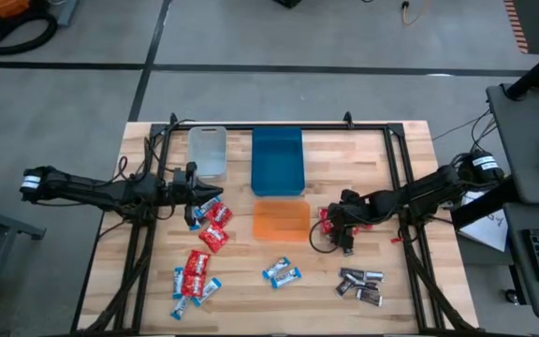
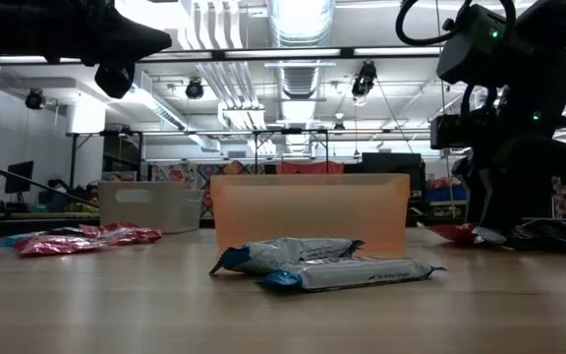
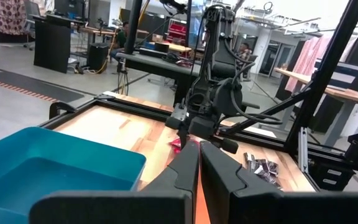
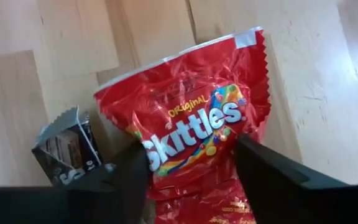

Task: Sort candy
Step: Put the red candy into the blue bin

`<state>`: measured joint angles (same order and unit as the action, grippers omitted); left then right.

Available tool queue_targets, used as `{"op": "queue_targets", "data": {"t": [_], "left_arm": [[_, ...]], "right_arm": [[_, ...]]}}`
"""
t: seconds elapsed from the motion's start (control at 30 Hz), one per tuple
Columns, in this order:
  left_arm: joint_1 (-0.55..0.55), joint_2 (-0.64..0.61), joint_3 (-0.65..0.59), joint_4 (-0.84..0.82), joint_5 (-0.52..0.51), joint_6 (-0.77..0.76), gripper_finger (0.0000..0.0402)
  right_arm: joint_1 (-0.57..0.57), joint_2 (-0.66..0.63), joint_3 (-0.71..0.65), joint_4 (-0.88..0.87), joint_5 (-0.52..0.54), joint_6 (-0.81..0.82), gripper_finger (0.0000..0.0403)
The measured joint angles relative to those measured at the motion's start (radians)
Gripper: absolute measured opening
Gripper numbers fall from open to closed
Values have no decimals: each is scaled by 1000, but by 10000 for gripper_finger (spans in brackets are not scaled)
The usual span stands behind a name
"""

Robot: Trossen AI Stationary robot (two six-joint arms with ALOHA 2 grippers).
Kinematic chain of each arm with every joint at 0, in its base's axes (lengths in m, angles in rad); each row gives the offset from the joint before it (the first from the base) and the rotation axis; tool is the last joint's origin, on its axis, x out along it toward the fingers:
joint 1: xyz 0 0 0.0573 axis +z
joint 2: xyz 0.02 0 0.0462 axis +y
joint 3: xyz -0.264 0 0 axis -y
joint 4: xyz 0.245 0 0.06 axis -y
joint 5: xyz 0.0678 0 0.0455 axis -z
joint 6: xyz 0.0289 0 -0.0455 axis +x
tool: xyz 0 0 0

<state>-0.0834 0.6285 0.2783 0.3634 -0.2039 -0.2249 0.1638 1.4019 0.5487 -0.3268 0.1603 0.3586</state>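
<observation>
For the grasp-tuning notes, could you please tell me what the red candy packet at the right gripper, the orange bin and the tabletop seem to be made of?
Red candy packet: thin glossy plastic film, judging by its crinkles, highlights and zigzag-cut edges.
Orange bin: probably translucent plastic, matte; light glows through its wall.
Tabletop: wood, apparently butcher-block, with visible grain and plank joints.
The right gripper has its jaws open around the packet.
</observation>
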Motion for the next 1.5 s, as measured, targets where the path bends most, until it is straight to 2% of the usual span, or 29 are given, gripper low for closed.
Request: {"op": "queue_targets", "data": {"t": [0.23, 0.43, 0.6, 0.83, 0.93, 1.1, 1.27, 1.5], "left_arm": [[0, 16, 0, 3, 0, 0, 0], [0, 24, 0, 3, 0, -3, 0], [0, 21, 0, 3, 1, -53, 0], [-1, -2, 33, -27, 10, -136, 0], [-1, 0, 92, -117, 38, -143, 0], [-1, 27, 236, -375, 38, -154, 0], [-1, 69, 358, -629, 38, -203, 0], [-3, 118, 416, -809, 39, -273, 0]], "right_arm": [[-1, -79, -4, -5, 3, 29, 98], [-1, -190, -6, -10, 0, 34, 46], [-1, -298, -5, -10, 43, 12, 34], [-59, -428, -5, 62, 192, -77, 34], [-110, -445, -4, 199, 208, -153, 34], [-199, -420, -3, 447, 202, -262, 34], [-283, -363, -2, 571, 197, -289, 34], [-365, -217, 24, 683, 56, -292, 34]]}}
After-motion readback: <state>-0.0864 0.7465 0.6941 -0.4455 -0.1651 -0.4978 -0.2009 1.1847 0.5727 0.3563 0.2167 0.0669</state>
